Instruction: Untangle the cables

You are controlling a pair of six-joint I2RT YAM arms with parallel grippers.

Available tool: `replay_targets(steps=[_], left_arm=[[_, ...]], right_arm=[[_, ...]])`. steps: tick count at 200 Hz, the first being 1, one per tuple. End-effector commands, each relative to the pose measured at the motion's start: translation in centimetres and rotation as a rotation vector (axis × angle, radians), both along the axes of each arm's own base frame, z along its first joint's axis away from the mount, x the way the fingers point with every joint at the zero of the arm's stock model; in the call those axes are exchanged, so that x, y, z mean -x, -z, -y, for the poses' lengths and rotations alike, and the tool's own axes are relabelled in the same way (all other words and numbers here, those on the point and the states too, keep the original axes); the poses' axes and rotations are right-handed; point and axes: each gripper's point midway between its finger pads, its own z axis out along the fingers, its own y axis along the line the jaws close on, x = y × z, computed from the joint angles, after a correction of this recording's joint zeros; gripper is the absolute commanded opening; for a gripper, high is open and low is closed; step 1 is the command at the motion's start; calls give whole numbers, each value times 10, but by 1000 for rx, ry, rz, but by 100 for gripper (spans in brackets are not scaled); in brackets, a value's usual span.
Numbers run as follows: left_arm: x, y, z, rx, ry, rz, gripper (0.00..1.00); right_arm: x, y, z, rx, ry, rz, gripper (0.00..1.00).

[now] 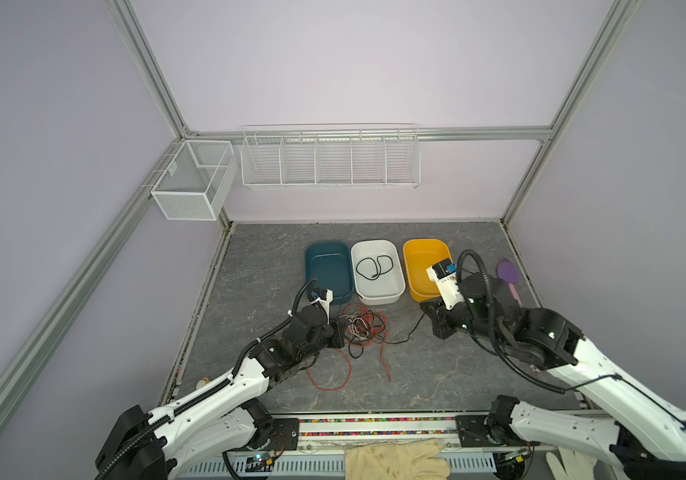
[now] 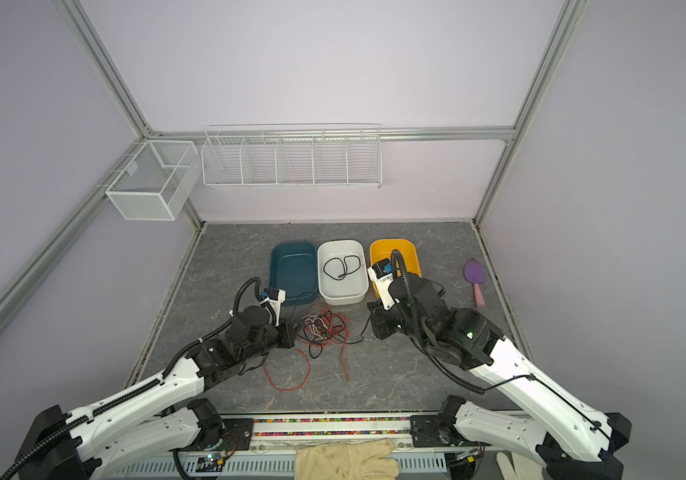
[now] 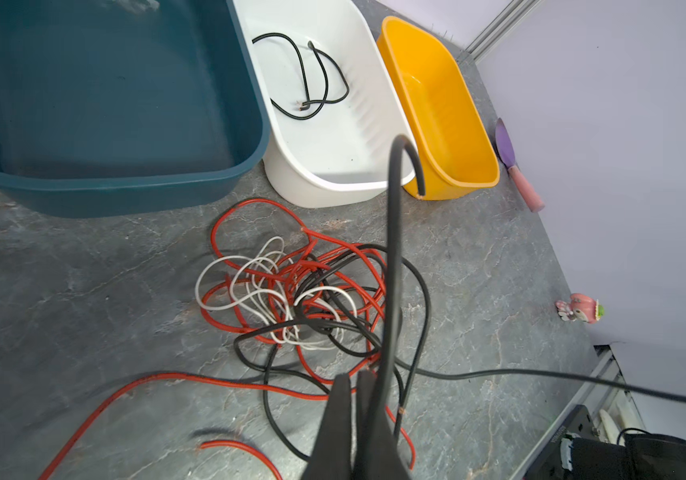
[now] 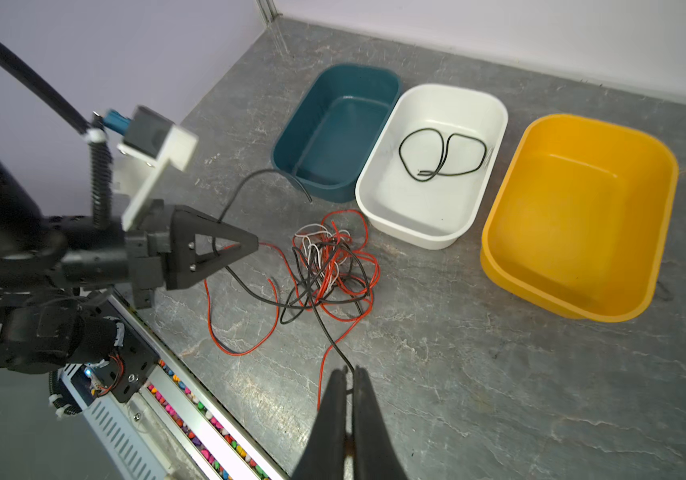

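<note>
Three colours of cables (image 1: 364, 328) (red, white, black) knotted on the desk (image 1: 436, 374), at 6 o'clock of the white tub (image 1: 378, 297) in both top views. Left claw (image 3: 353, 376) at the knot's 9 o'clock, clamped on a black strand (image 3: 393, 249). Right claw (image 4: 349, 372) at its 3 o'clock, nipped tight on a black cable end (image 4: 340, 353). One black loop (image 4: 430, 173) lies inside the white tub.

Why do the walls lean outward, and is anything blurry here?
In both top views the wide lens splays the frame posts; in the left wrist view the black cable near the lens blurs; in the right wrist view light is even, shadows faint.
</note>
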Motion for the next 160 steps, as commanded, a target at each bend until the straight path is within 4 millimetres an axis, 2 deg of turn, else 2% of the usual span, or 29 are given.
replay_targets(steps=[1, 25, 56, 87, 127, 160], left_arm=[[1, -22, 1, 15, 17, 16, 0], [2, -42, 9, 53, 51, 31, 0], [5, -66, 18, 103, 93, 51, 0], [5, -77, 19, 113, 99, 65, 0], [10, -85, 15, 132, 108, 82, 0], [14, -93, 13, 153, 114, 102, 0]], right_arm=[[-5, 13, -18, -76, -6, -40, 18], [-5, 35, -29, -63, -30, -96, 21], [-2, 54, -51, -115, -78, -167, 33], [-4, 74, -66, -161, -75, -237, 48], [-9, 87, -80, -237, -36, -296, 59], [-16, 97, -92, -292, 5, -357, 64]])
